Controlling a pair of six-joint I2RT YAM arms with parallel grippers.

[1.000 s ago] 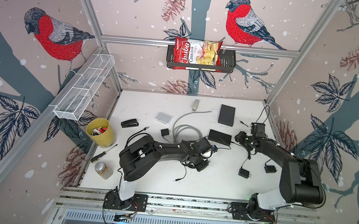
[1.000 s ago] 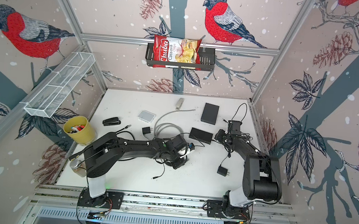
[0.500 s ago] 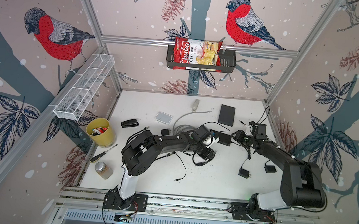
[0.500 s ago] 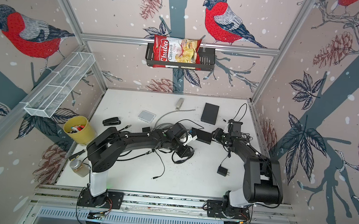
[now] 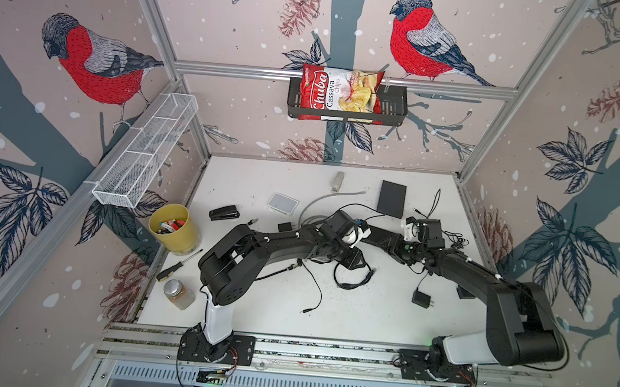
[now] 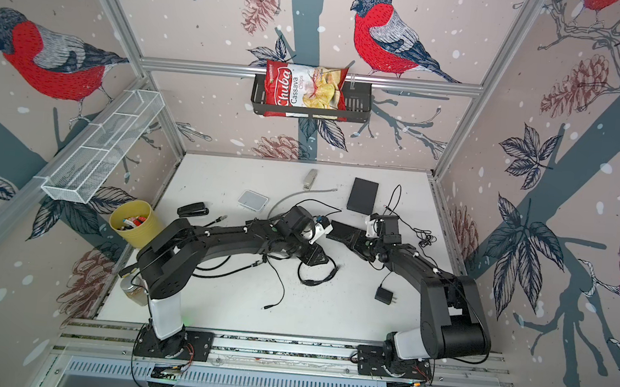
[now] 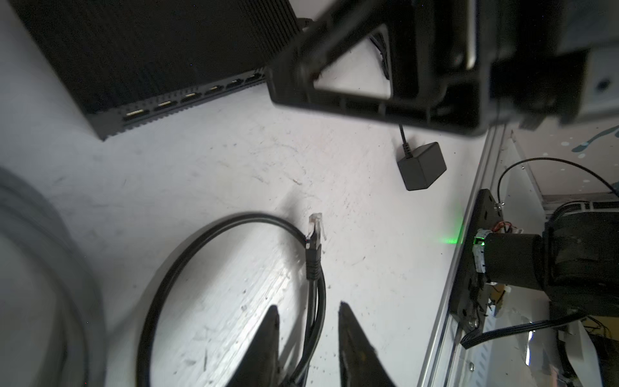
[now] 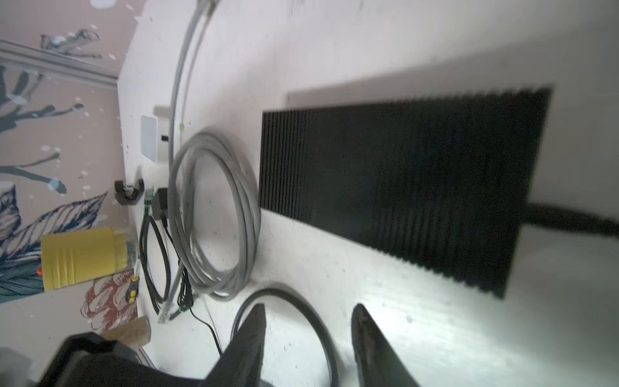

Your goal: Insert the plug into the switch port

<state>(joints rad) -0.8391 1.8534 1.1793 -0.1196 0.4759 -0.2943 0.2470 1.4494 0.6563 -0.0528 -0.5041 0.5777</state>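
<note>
Lower centre of the left wrist view: left end effector [image 7: 308,305] narrowly parted astride the black cable [image 7: 316,291], not pinching it. Beyond, mid-frame, loose on the worktop [image 7: 234,167]: the plug [image 7: 316,228]. Upper left: switch [image 7: 150,50], visible ports [image 7: 187,97] empty. Right end effector [image 8: 308,306] parted, empty. Insertion apparently not yet begun: gripping, aligning, pushing home all left.
</note>
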